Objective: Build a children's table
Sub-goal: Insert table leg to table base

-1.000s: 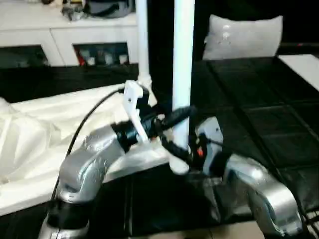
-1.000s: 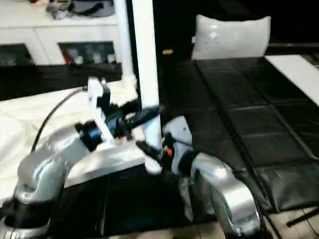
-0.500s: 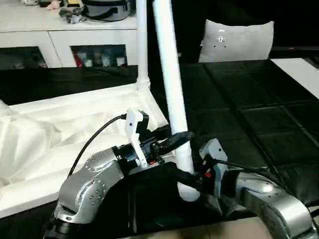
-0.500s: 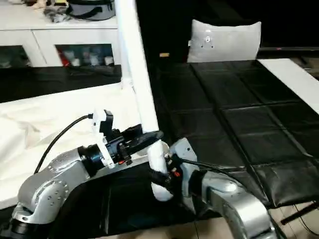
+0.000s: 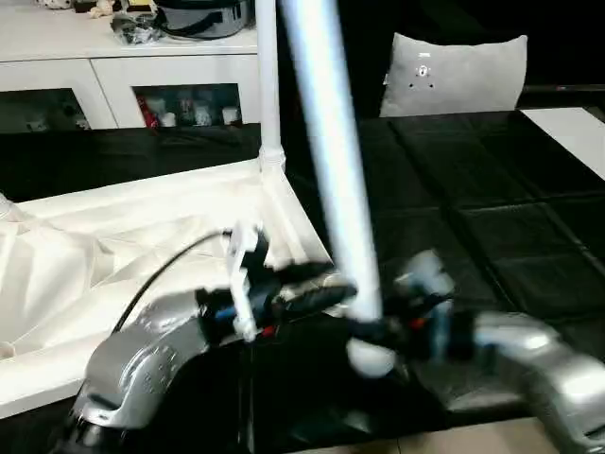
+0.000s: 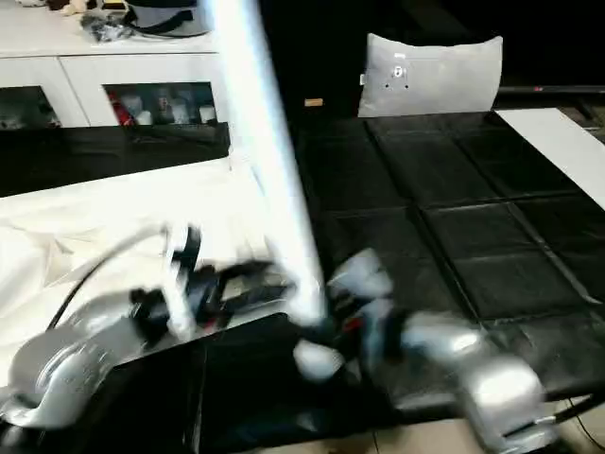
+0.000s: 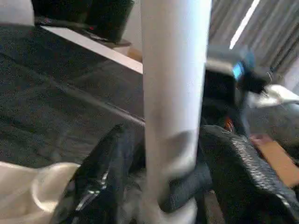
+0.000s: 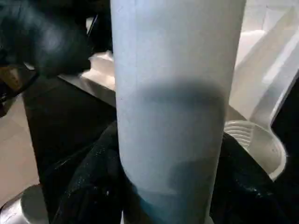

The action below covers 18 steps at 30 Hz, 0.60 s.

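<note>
Grippers from both arms meet low on 1 tilted white table leg (image 5: 331, 170): the right gripper (image 8: 163, 186) clamps it between both fingers, while the left gripper (image 7: 159, 186) brackets it, contact unclear. Beside the left gripper lies the upturned tabletop (image 5: 142, 236), 1 leg (image 5: 268, 85) already socketed; the held leg's top is cut off.

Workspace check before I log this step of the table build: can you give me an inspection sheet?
Surface: table covered with a creased black sheet.
Job's things: white plastic tabletop lying ribbed underside up; one white tubular leg standing in its far corner socket; a second white leg tilted, its lower end off the tabletop.
Clutter: grey cushion at the sheet's far edge.
Grippers: right gripper clasps the second leg's lower end; left gripper is open around it.
Cables: black cable looping over the left forearm.
Surroundings: white cabinet behind.
</note>
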Available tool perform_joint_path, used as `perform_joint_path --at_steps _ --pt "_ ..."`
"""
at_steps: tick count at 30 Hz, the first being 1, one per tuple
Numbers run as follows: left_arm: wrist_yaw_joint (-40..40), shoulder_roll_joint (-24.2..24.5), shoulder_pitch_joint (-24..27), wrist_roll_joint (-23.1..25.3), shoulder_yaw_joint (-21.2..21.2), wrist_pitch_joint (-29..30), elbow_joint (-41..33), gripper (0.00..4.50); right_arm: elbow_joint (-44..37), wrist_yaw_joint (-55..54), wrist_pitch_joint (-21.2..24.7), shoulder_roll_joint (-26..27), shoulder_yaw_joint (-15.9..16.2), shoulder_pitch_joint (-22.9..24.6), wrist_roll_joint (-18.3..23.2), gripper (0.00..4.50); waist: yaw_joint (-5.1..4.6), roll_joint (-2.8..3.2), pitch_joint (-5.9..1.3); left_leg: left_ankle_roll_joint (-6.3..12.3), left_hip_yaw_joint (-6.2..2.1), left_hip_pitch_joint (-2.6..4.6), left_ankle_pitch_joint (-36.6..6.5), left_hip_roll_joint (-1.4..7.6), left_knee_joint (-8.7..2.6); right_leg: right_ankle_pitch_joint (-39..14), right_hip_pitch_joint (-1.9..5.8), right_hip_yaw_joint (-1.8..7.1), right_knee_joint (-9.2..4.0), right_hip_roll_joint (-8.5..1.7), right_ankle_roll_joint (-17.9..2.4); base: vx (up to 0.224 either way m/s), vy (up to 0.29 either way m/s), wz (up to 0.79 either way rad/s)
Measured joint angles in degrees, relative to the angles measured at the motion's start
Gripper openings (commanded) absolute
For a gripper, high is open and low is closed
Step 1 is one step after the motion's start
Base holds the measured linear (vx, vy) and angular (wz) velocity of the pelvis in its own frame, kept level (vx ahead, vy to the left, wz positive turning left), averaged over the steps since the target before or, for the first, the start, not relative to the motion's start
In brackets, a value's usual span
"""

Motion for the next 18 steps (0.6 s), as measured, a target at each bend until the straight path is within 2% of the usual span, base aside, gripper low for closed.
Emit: perform_joint_path --at_steps 6,8,10,13,16,18 --pt "-1.70 -0.38 0.02 -0.67 0.11 -0.80 0.09 3.21 1.33 2.66 -0.55 -0.79 -0.07 0.34 1.88 1.88 -0.16 0.02 -0.01 -0.07 0.09 0.29 0.04 -0.01 0.03 0.00 0.12 0.10 0.08 -0.01 0.00 0.000 0.000 0.00" --pt "-1.71 -1.35 -0.03 -1.73 0.76 -1.23 0.63 3.42 1.93 2.80 -0.23 0.13 -1.97 0.15 4.32 1.88 -0.28 0.03 0.00 -0.07 0.11 0.39 0.04 -0.01 0.09 0.00 0.19 0.08 0.08 -0.02 0.00 0.000 0.000 0.00" --pt "-1.62 -3.08 -0.39 -4.36 2.98 -0.92 1.77 3.55 2.80 3.95 1.62 2.10 -5.39 -1.17 9.53 1.88 -0.41 0.02 0.00 -0.07 0.11 0.39 0.04 0.01 0.20 0.00 0.20 0.03 0.08 -0.02 0.00 0.000 0.000 0.00" --pt "1.02 -5.27 -3.71 -9.00 6.48 1.89 3.33 3.81 4.98 8.44 5.69 1.12 -9.15 -3.96 17.37 1.88 -0.46 0.03 0.00 -0.06 0.08 0.40 0.04 0.02 0.39 0.00 0.30 -0.01 0.06 -0.02 0.00 0.000 0.000 0.00" --pt "5.85 -7.29 -7.84 -11.75 10.18 4.55 6.43 3.98 7.59 13.00 10.12 0.41 -10.46 -6.34 24.00 1.88 -0.40 0.01 0.01 -0.05 0.07 0.38 0.04 0.01 0.52 0.00 0.34 -0.05 0.05 -0.02 0.00 0.000 0.000 0.00" --pt "7.66 -8.44 -9.54 -13.75 11.49 5.84 7.89 4.04 9.30 14.83 12.20 -0.05 -11.31 -7.58 26.96 1.88 -0.29 0.00 0.01 -0.04 0.06 0.35 0.05 0.02 0.54 0.00 0.32 -0.07 0.01 -0.03 0.01 0.000 0.000 0.00"
